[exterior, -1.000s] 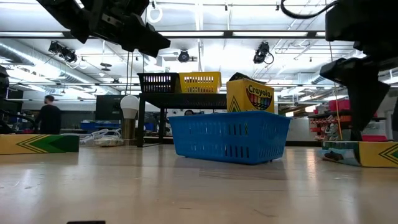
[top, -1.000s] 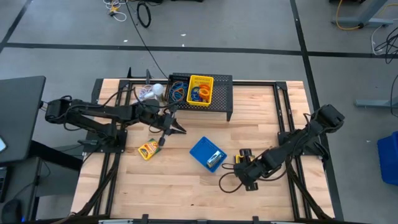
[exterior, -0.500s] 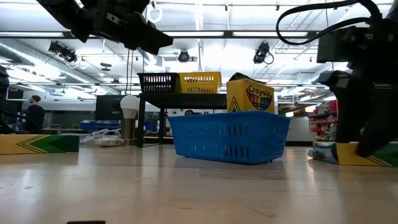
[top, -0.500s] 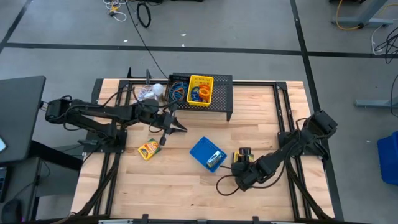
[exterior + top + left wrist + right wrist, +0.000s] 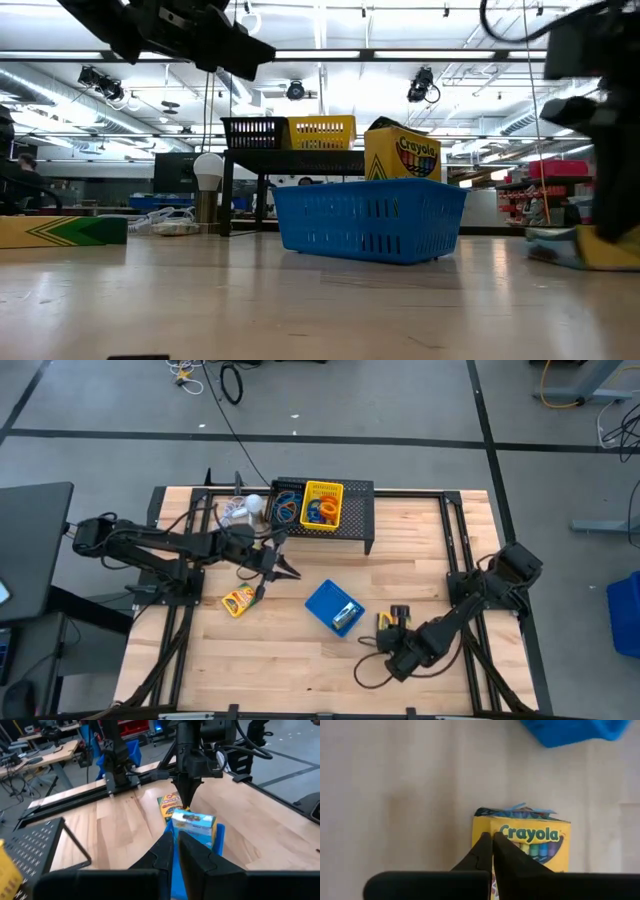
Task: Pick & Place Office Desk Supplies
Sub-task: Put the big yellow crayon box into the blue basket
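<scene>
A yellow crayon box (image 5: pixel 530 845) lies flat on the table right of the blue mesh tray (image 5: pixel 322 600). My right gripper (image 5: pixel 492 836) points steeply down over it, shut, with nothing between its fingers. A second crayon box (image 5: pixel 400 152) stands upright in the blue tray. A third (image 5: pixel 238 600) lies on the table at the left. The yellow tray (image 5: pixel 323 503) and the black tray (image 5: pixel 287 506), both holding rubber bands, sit on the black mesh stand (image 5: pixel 355 520). My left gripper (image 5: pixel 290 570) hovers shut and empty, left of the blue tray. My right gripper's shut fingertips (image 5: pixel 485 845) come from above, slanting, at the lying crayon box's printed top face (image 5: pixel 482 827), close to its open flap end (image 5: pixel 515 811). Whether they touch the face or stand just above it, I cannot tell.
A white round object with a cord (image 5: pixel 245 508) lies beside the stand at the far left. Dark rails run along both sides of the table (image 5: pixel 300 660). Bare wood lies along the near edge and between the blue tray and the left crayon box.
My right gripper has sunk toward the crayon box and shifted toward the table's near edge, tipping to point less steeply down. The left arm has kept still.
</scene>
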